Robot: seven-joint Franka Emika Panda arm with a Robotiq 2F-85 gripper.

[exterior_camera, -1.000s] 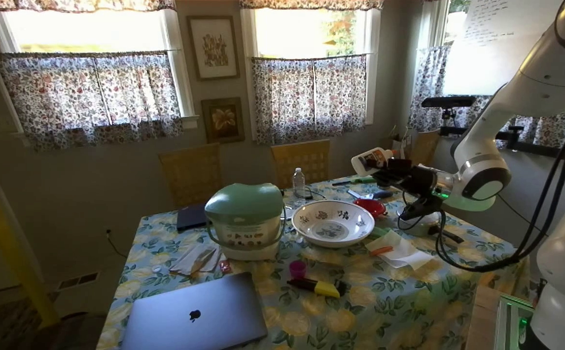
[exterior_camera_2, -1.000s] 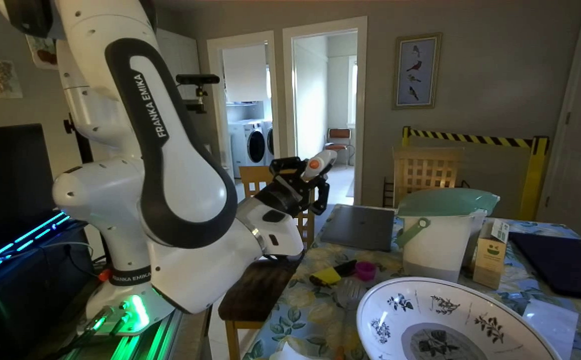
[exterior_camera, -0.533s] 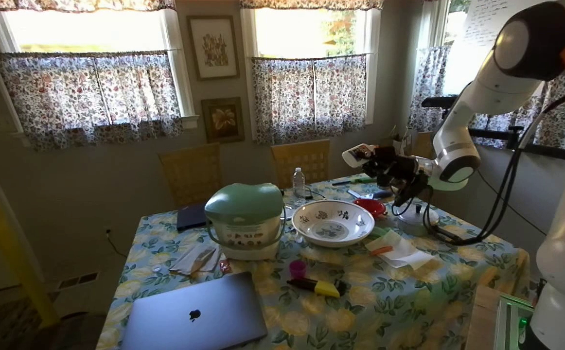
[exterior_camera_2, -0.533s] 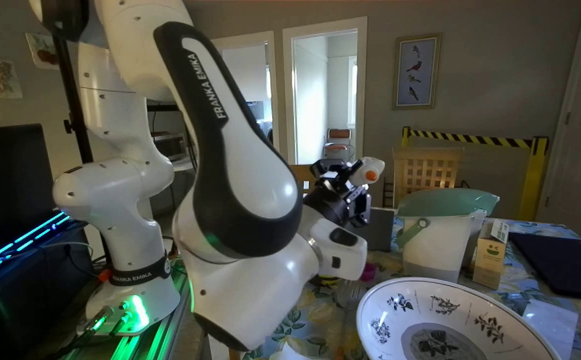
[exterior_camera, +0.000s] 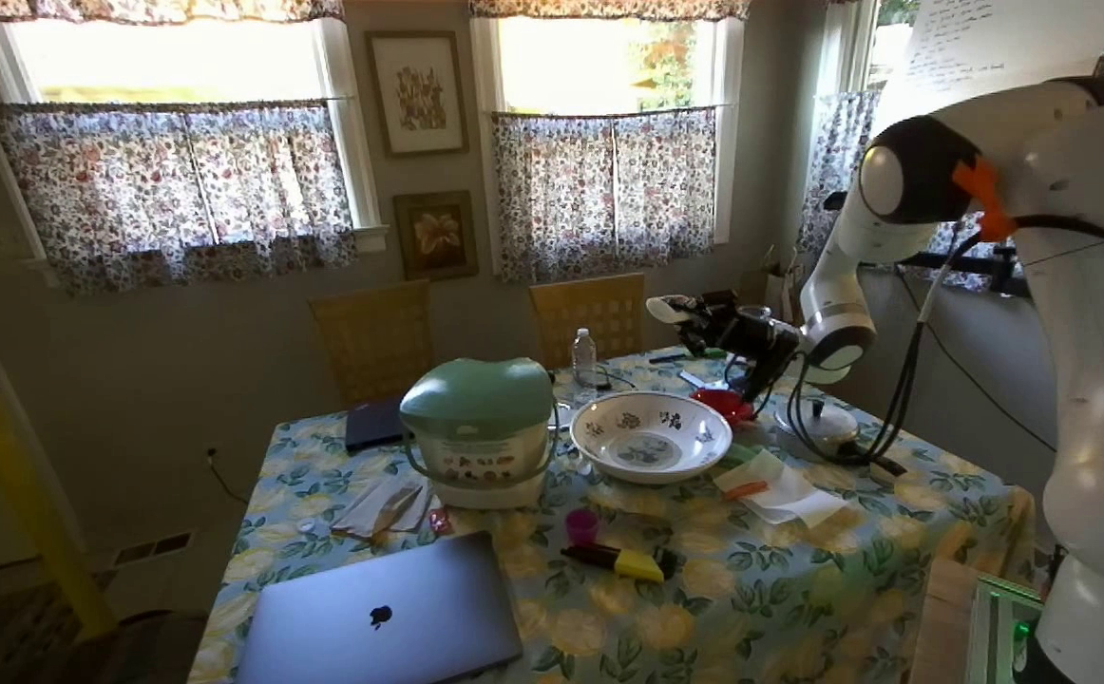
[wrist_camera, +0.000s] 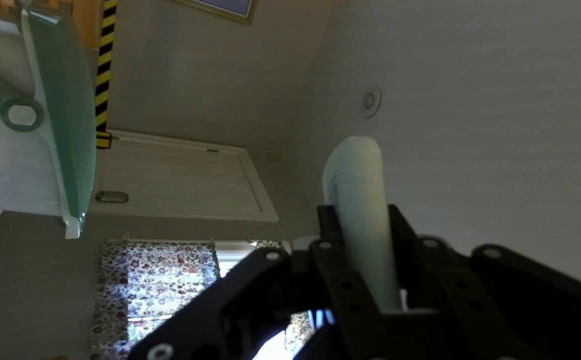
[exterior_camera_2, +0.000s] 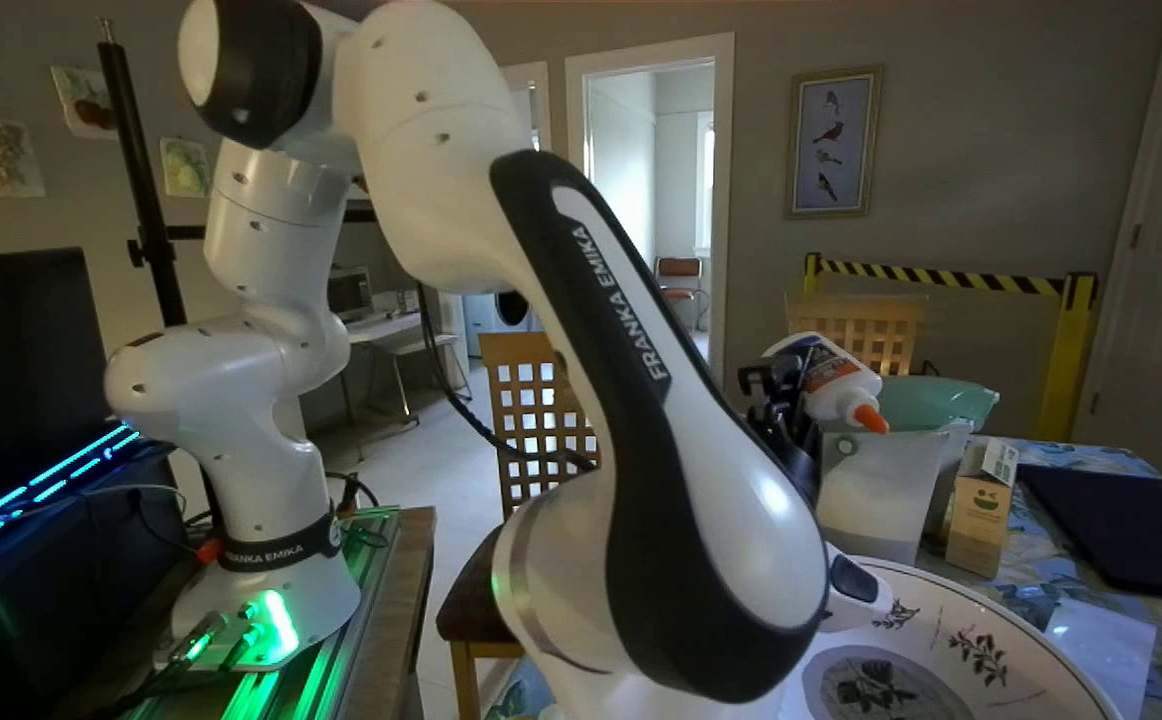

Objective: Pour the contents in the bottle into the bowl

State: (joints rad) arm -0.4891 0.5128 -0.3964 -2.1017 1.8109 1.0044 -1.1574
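The bottle (exterior_camera_2: 831, 378) is white with an orange cap, tilted with the cap pointing down and right in an exterior view. It also shows in an exterior view (exterior_camera: 669, 309), where the cap is hidden. My gripper (exterior_camera_2: 783, 392) is shut on the bottle's body. In the wrist view the gripper (wrist_camera: 361, 220) holds the bottle (wrist_camera: 360, 175) between its two fingers. The bowl (exterior_camera: 652, 472) is wide and white with a patterned inside, on the table. The arm partly covers the bowl (exterior_camera_2: 1016, 665) in an exterior view. The bottle is held higher than the bowl; no contents show coming out.
A green-lidded bin (exterior_camera: 481, 418) stands beside the bowl. A clear bottle (exterior_camera: 584, 359), a red bowl (exterior_camera: 725, 405) and a lidded pot (exterior_camera: 816, 429) stand behind or beside it. A laptop (exterior_camera: 381, 613), pink cup (exterior_camera: 581, 525) and paper (exterior_camera: 789, 489) lie nearer the front.
My gripper has carried the bottle away from the robot base, toward the bowl's side of the table. The bottle has turned, its orange cap now pointing lower. The arm's elbow has come down.
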